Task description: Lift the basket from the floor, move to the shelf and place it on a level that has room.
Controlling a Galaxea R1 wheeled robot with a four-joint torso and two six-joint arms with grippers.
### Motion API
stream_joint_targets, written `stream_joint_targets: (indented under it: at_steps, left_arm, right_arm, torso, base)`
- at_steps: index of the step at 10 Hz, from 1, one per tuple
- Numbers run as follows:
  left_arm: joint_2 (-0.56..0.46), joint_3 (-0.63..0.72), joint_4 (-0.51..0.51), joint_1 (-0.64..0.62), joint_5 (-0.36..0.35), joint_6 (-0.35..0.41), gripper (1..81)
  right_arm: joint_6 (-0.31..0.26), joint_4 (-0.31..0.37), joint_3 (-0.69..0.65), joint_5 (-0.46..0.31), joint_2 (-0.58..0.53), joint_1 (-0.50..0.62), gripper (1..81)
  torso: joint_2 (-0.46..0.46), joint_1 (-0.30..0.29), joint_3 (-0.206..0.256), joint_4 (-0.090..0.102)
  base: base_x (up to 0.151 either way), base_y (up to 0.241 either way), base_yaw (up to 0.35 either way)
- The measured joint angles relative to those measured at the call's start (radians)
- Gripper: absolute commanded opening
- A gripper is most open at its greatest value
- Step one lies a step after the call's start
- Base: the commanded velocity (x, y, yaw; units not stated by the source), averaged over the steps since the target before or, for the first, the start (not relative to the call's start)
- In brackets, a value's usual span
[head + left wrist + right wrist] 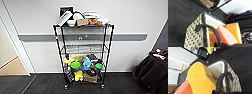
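currently logged, item one: the basket point(194, 36), cream woven sides with a dark braided rim and dark loop handles, seen close under both wrist cameras with the dark carpet floor point(179, 16) beneath it; it appears to hang clear of the floor by its handles, though actual contact with the carpet cannot be ruled out. contents: a yellow sponge point(199, 79) and an orange-pink sponge point(224, 36), both standing taller than the rim. item two: the shelf point(83, 53), black wire rack against the white wall, straight ahead in the head view. top tier crowded with boxes and papers; lower tiers packed with coloured toys and a cardboard box point(90, 78); the level point(85, 48) in the middle looks the barest. grippers: the fingers of both are clamped on the basket's handles. handling note, as judgement: keep the basket level so the tall sponges do not tip out, approach square to the rack, raise the base above the middle grid before pushing in, and mind the corner poles.
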Motion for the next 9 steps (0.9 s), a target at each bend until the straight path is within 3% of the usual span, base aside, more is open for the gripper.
stream_joint_targets:
  at_steps: [2,9]
  left_arm:
    - [-0.003,0.009,0.001,0.001,0.0,0.0,1.0]
    - [-0.014,0.031,0.001,0.0,-0.003,0.001,1.0]
  right_arm:
    - [0.0,0.0,0.0,0.0,0.0,0.0,1.0]
    - [-0.002,-0.001,0.0,0.002,0.0,-0.003,1.0]
  torso:
    - [0.0,0.0,0.0,0.0]
    - [-0.001,-0.001,0.0,0.0]
  base:
    - [0.042,0.0,0.0]
    - [0.113,0.0,0.0]
